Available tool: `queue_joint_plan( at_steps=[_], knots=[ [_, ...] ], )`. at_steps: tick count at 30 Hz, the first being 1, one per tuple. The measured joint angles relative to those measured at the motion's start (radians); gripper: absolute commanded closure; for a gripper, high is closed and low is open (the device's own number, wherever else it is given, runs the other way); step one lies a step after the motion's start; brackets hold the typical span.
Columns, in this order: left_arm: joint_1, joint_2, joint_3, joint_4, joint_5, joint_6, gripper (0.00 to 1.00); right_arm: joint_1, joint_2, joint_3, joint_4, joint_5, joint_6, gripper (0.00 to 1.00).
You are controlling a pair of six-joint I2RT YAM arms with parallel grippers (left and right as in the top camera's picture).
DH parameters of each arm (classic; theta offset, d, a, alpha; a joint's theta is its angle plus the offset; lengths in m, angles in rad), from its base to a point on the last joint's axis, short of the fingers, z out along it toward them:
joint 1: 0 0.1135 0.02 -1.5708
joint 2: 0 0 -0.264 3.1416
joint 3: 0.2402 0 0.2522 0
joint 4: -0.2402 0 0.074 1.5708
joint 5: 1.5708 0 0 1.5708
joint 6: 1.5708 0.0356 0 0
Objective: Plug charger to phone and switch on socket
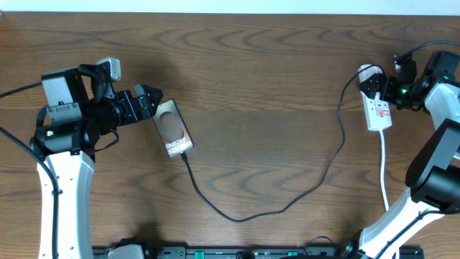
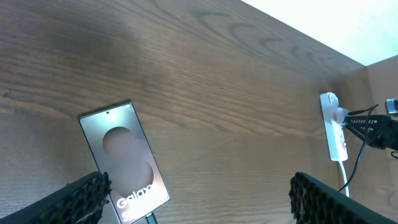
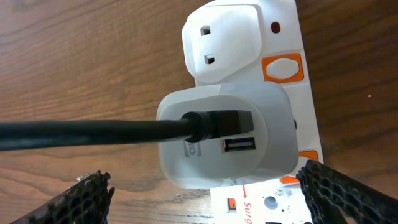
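Overhead, the left gripper sits over the left side of the wooden table, just beside the far left corner of the phone. In the left wrist view its 2 fingers are spread wide with nothing between them. The phone lies flat and face up on the table, slightly angled, with its white lettering towards its near end.

The charger meets the phone's near short edge. From there its black cable runs near and right in a loose curve, then climbs along the right-hand part of the table towards the far end of the socket. Whether the tip is fully seated in the phone cannot be told.

The socket lies flat at the far right of the table, well apart from the phone. Its white cord leaves the near end and trails towards the near edge.

The right gripper hovers at the socket's far end. In the right wrist view its fingers are wide apart and grip nothing, with a white adapter ahead of them, plugged into the socket. The charger's cable enters 1 port on the adapter's face, and a 2nd port sits beside it. An orange switch shows on the socket beside the adapter. Its position, on or off, cannot be told.
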Motion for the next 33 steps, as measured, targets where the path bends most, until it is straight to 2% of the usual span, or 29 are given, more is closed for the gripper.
queue_joint_plan(
  at_steps=[33],
  knots=[
    [0.000,0.000,0.000,0.000,0.000,0.000,0.06,-0.005,0.026,0.008,-0.024,-0.052,0.045,0.12]
  ],
)
